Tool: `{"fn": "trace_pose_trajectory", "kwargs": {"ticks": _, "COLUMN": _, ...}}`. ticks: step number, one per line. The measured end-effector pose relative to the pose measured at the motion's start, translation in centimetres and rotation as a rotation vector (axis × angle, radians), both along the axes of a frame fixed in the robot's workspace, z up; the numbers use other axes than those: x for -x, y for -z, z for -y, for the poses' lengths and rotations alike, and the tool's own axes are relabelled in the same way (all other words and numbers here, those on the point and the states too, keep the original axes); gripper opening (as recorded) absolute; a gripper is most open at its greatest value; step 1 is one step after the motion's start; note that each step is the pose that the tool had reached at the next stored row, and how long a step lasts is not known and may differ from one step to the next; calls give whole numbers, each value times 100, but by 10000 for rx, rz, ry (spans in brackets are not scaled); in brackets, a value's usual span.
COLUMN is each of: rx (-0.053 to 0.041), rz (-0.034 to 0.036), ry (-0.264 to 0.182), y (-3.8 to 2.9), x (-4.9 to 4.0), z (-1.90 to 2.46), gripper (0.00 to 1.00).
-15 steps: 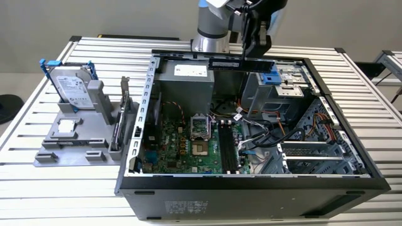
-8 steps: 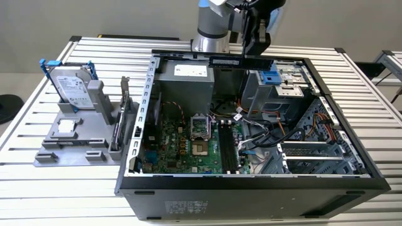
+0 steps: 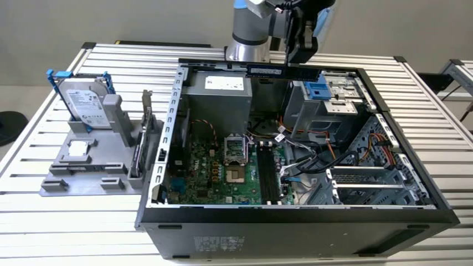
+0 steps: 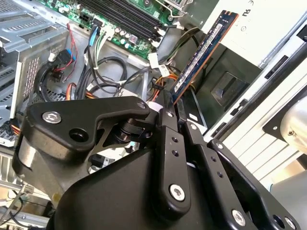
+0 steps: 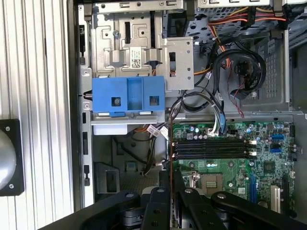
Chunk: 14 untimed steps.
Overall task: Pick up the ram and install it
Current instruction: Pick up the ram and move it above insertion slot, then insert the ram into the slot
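Observation:
The ram (image 3: pixel 284 71), a long dark blue stick with black chips, hangs level above the rear of the open computer case (image 3: pixel 296 217). My gripper (image 3: pixel 298 55) is shut on it from above. In the second wrist view the ram (image 4: pixel 204 48) juts out from the gripper (image 4: pixel 178 111), whose two black fingers clamp one long edge. The first wrist view sees the ram (image 5: pixel 171 139) edge-on as a thin line rising from the gripper (image 5: pixel 171 184). The black memory slots (image 5: pixel 213 147) on the green motherboard (image 3: pixel 221 172) lie below and off to one side of the stick.
A blue drive bay bracket (image 5: pixel 128 96) and bundles of cables (image 5: pixel 240 67) sit near the slots inside the case. At the exterior view's left, a grey fixture (image 3: pixel 81 166) holds a silver hard drive in a blue bracket (image 3: pixel 85 102) and an upright expansion card (image 3: pixel 145 127).

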<state>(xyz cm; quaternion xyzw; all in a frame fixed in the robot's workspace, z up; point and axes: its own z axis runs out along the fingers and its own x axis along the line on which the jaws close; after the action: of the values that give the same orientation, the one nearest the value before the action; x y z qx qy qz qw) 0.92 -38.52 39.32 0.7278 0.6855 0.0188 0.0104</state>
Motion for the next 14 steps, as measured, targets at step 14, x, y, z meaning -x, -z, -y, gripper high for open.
{"fn": "trace_pose_trajectory", "kwargs": {"ticks": 14, "rx": -1, "rz": 0, "ry": 123, "y": 0, "x": 0, "z": 0, "gripper": 0}}
